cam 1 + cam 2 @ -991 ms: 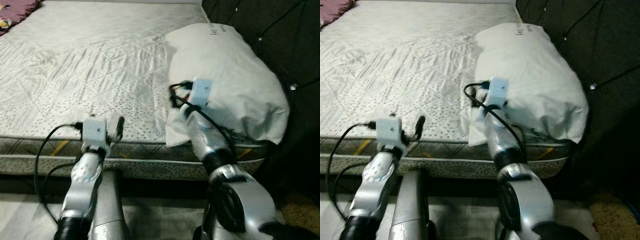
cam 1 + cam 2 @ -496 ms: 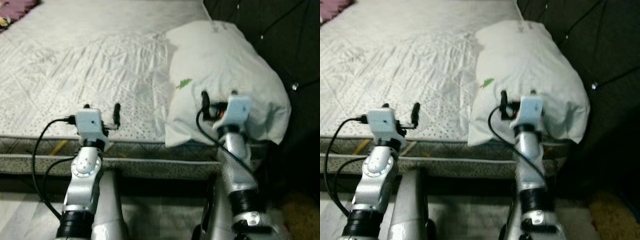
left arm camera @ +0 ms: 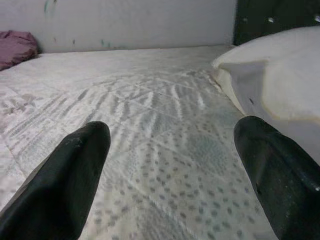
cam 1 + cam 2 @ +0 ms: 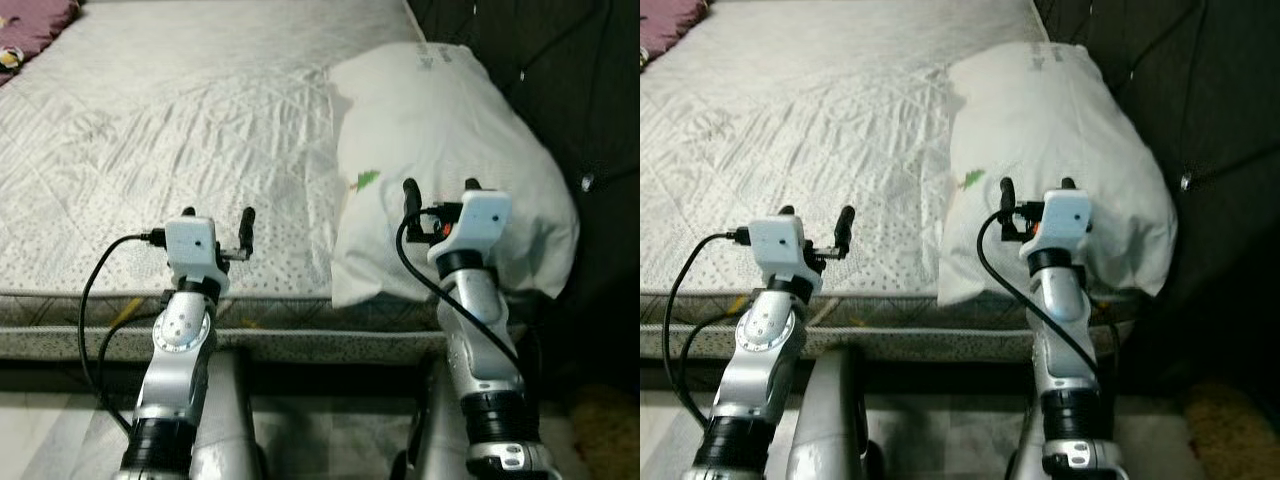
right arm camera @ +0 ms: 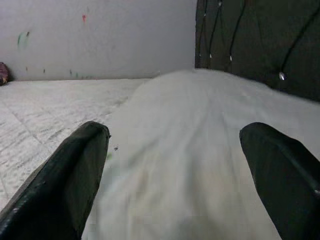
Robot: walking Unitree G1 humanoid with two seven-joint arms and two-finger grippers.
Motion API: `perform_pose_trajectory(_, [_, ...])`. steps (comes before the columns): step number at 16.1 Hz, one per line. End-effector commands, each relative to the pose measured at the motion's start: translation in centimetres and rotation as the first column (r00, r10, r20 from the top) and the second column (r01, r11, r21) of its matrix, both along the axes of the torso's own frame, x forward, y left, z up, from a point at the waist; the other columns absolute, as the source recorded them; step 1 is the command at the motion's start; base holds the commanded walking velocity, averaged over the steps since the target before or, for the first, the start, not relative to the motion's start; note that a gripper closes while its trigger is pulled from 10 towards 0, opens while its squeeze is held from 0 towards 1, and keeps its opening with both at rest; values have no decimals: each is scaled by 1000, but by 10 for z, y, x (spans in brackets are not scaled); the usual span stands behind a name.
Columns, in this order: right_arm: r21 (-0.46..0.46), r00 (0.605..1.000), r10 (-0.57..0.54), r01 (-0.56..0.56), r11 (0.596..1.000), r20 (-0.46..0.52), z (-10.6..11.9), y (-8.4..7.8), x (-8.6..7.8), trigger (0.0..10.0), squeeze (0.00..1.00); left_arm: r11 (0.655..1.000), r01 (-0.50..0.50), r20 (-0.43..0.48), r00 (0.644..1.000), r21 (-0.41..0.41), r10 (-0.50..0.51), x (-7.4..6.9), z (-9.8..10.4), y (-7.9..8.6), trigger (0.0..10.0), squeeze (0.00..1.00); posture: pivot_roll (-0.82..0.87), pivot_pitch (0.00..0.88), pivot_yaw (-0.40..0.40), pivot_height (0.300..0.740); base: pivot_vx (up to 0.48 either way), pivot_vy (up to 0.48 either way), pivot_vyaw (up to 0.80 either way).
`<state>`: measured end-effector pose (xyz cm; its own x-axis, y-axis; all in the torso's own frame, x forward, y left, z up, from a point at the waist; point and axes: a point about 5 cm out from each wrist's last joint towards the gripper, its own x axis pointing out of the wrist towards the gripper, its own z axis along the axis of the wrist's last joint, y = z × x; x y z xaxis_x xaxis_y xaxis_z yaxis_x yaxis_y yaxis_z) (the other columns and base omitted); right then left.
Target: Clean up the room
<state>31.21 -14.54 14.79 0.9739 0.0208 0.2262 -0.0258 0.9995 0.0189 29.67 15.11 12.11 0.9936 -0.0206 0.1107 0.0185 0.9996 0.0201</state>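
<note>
Lying beneath the right gripper's (image 4: 437,190) spread fingers, the pillow (image 4: 450,130)

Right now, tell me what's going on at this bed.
The robot stands at the side of the mattress with both arms raised toward it. The right gripper is at the near end of the white pillow, jaws open, holding nothing. The left gripper is over the bare mattress edge, also open and empty. The pillow lies by the dark headboard. A purple cloth sits at the far corner.
</note>
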Motion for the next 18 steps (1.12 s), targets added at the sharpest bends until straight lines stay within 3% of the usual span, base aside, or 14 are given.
perform_pose_trajectory(1, [-15, 1000, 20, -20, 1000, 6, 5, 4, 0, 10000, 0, 1000, -29, 10, 1000, -5, 29, 3, 3, 5, 10000, 0, -30, 0, 1, 577, 0, 0, 0])
perform_pose_trajectory(4, [-23, 1000, 8, -8, 1000, -3, 6, 0, 0, 10000, 0, 999, -48, -5, 999, 12, 48, 3, 2, 6, 10000, 0, -28, 0, -3, 610, 0, 0, 0])
perform_pose_trajectory(11, [0, 997, -21, 21, 1000, -78, -8, -3, -11, 10000, 0, 994, -67, -78, 994, 82, 73, -15, -20, 7, 10000, 0, -35, 0, 3, 681, 0, 0, 0])
perform_pose_trajectory(13, [19, 996, -9, 11, 1000, -87, -8, -4, -12, 10000, 0, 992, -87, -72, 993, 97, 94, -11, -18, 9, 10000, 0, -21, 0, -8, 710, 0, 0, 0])
perform_pose_trajectory(15, [-8, 994, -37, 36, 999, -104, -11, -12, -12, 10000, 0, 990, -95, -62, 993, 106, 102, -6, -14, 9, 10000, 0, -23, 0, -7, 719, 0, 0, 0])
perform_pose_trajectory(16, [-54, 985, -115, 109, 993, -129, -14, -20, -10, 10000, 0, 987, -118, -61, 990, 111, 125, -3, -13, 11, 10000, 0, -29, 0, -2, 719, 0, 0, 0])
perform_pose_trajectory(18, [-42, 987, -97, 93, 995, -129, -14, -20, -10, 10000, 0, 988, -112, -61, 991, 107, 119, -3, -13, 9, 10000, 0, -32, 0, 0, 719, 0, 0, 0])
